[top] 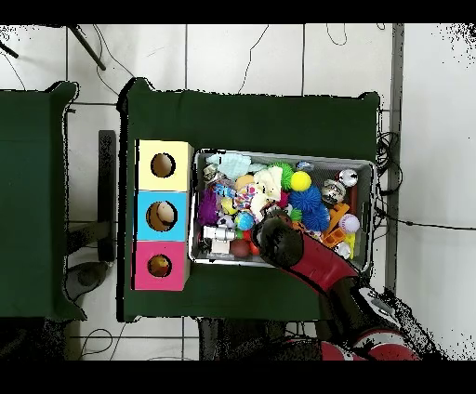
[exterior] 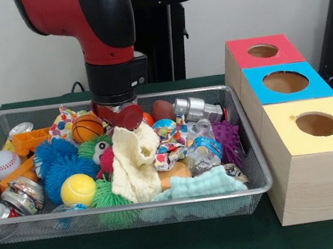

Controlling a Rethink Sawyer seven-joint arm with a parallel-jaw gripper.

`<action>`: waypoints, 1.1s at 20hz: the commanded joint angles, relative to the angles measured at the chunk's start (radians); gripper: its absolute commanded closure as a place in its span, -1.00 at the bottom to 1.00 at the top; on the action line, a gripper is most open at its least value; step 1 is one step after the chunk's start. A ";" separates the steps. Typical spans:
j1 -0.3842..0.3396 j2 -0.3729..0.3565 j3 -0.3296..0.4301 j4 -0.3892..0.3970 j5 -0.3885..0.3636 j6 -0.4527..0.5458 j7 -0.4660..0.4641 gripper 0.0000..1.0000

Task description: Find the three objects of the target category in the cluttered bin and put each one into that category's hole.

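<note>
The wire-mesh bin [exterior: 248, 143] sits on the green table, full of clutter. A pale yellow cloth lies in its middle, with an orange-brown plush [exterior: 175, 172] partly buried beside it. My gripper [exterior: 118, 117] hangs low over the bin's back middle, its fingers down among the toys, beside a small basketball [exterior: 87, 128]. Its lower end is red; I cannot tell whether it is open or shut. The red-topped hole [exterior: 263, 50] is on the farthest box to the right. From overhead, the arm [top: 279, 240] covers the gripper inside the bin [top: 279, 155]; the red hole [top: 159, 266] shows there too.
Blue-topped [exterior: 285, 81] and yellow-topped [exterior: 317, 124] boxes stand in a row with the red one, right of the bin. The bin also holds blue [exterior: 59, 162], green and purple [exterior: 227, 140] spiky balls, a baseball [exterior: 3, 164], a yellow ball [exterior: 78, 189], cans, a plastic bottle and a mint cloth [exterior: 204, 184].
</note>
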 commanded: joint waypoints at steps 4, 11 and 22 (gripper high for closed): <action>0.071 0.038 0.108 0.243 0.076 0.097 0.227 1.00; 0.090 0.010 0.108 0.264 0.134 0.134 0.216 1.00; 0.131 -0.074 0.102 0.302 0.216 0.219 0.205 1.00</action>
